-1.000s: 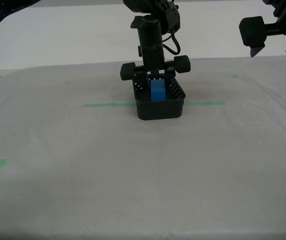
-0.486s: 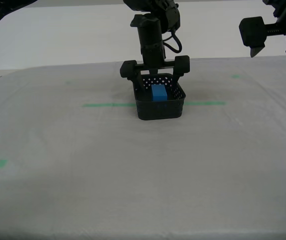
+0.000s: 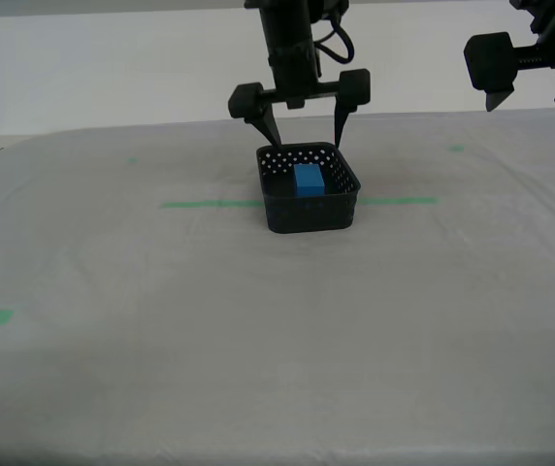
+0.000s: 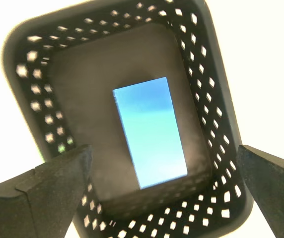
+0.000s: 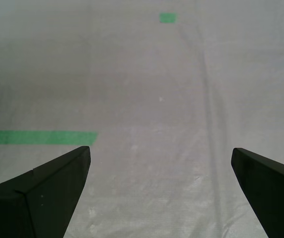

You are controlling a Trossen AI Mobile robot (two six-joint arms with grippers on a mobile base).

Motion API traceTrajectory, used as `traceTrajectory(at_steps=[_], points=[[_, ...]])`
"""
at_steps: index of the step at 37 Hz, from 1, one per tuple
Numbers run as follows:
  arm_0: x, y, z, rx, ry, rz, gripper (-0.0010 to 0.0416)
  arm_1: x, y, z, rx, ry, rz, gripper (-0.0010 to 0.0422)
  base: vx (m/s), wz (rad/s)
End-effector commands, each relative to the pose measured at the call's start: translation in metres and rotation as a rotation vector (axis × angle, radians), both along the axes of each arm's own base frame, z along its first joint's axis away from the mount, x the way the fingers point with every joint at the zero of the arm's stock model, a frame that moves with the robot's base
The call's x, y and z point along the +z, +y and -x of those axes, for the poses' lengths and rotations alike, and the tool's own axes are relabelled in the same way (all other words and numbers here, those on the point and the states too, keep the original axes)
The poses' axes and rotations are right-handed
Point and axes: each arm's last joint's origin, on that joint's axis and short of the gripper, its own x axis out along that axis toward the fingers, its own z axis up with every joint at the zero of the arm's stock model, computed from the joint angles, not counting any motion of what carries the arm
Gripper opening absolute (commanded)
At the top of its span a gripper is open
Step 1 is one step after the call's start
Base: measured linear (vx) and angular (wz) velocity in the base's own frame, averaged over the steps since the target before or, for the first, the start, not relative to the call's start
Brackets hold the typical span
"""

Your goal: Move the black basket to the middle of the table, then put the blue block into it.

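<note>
Black basket point(image 3: 309, 199) sits mid-bench, blue block point(image 3: 308, 181) lying inside it.
My second tool point(image 3: 302, 124) hovers at the basket's 12 o'clock rim, jaws spread, empty; my first tool point(image 5: 159, 193) gapes over bare cloth.

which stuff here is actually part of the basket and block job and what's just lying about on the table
Part of the job:
- black basket, sitting on the green tape line
- blue block, inside the basket
- table
- my second gripper, open above the basket

Just lying about:
- green tape line
- small green tape bit
- my first gripper, open over bare cloth
</note>
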Motion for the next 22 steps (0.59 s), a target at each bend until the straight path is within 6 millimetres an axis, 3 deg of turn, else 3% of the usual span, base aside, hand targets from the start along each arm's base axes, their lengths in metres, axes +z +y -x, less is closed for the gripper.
traceTrajectory(at_steps=[1,16,22], points=[[0.000,0.000,0.000,0.002,-0.001,-0.002,0.0398,0.018,0.006,0.006,-0.001,-0.024,-0.046,0.0405,0.000,0.000],[0.000,0.000,0.000,0.002,-0.001,-0.001,0.0399,0.081,0.044,0.031,0.018,-0.206,-0.201,0.0401,0.000,0.000],[0.000,0.000,0.000,0.002,0.000,-0.001,0.0398,0.085,0.076,0.044,0.087,-0.292,-0.130,0.0401,0.000,0.000]])
